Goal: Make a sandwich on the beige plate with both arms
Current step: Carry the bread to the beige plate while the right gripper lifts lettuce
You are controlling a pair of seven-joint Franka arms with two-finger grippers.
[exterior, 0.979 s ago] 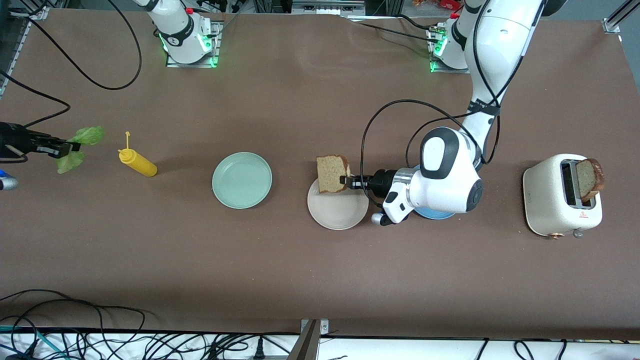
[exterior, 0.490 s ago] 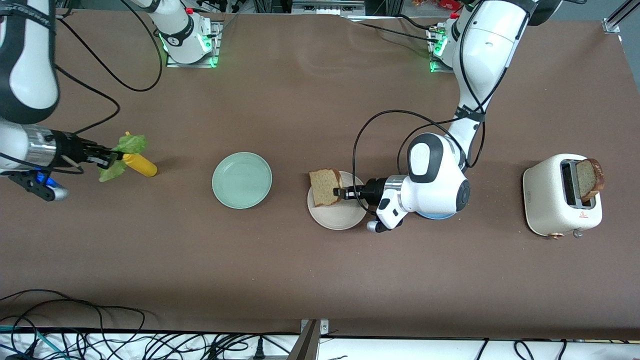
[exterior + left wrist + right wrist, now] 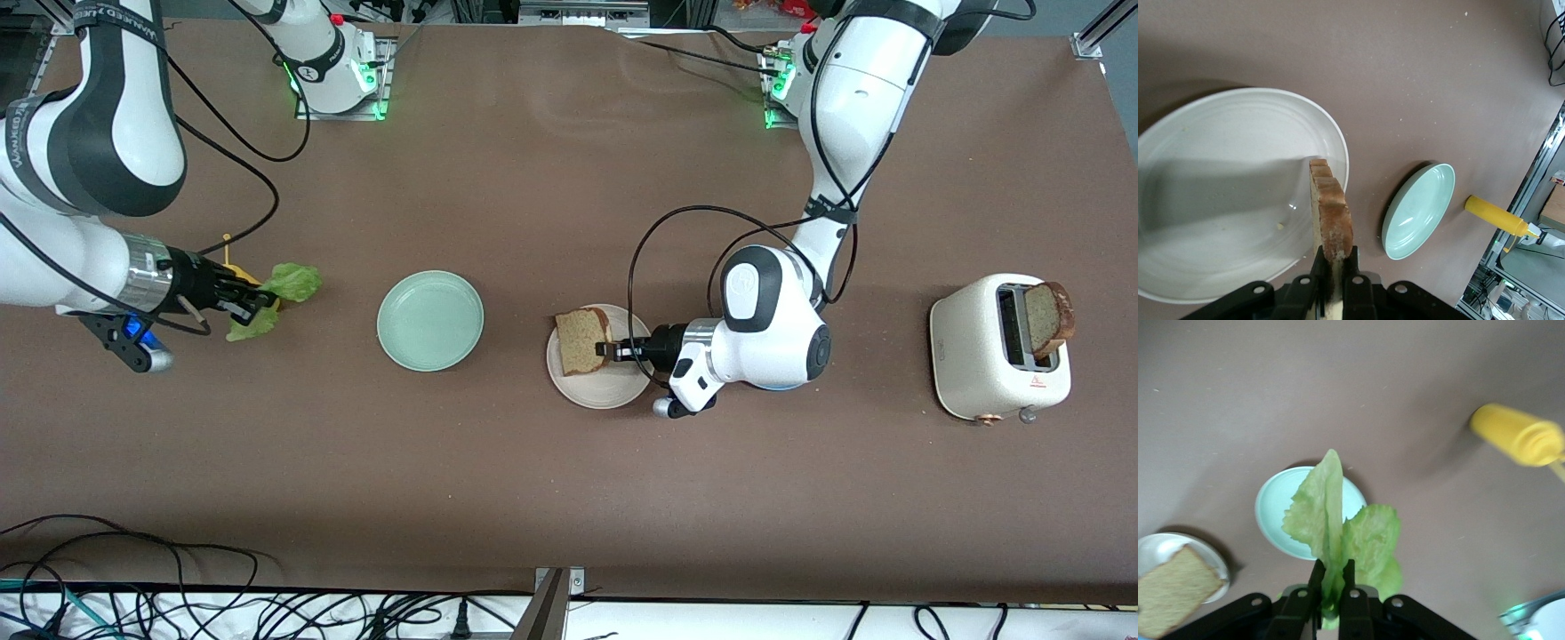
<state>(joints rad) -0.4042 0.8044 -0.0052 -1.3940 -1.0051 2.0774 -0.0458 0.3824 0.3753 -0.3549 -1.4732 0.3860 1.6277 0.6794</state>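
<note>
A bread slice [image 3: 582, 340] is gripped on edge by the left claw [image 3: 607, 348], low over the beige plate [image 3: 601, 388]. The lettuce [image 3: 276, 298] is clenched in the right claw [image 3: 251, 304] over the yellow bottle [image 3: 1519, 441], toward the right arm's end of the table [image 3: 569, 498], well apart from that plate.

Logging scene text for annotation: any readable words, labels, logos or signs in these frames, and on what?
"WANJEED...", white letters on a black band on the right arm; the end is cut off and the reading is uncertain.
Small red mark on the toaster, near its base: too small to read.
Round marks on both arm bases: too small to read.
Nothing readable on the beige plate, the bread slice, the lettuce or the yellow bottle.
</note>
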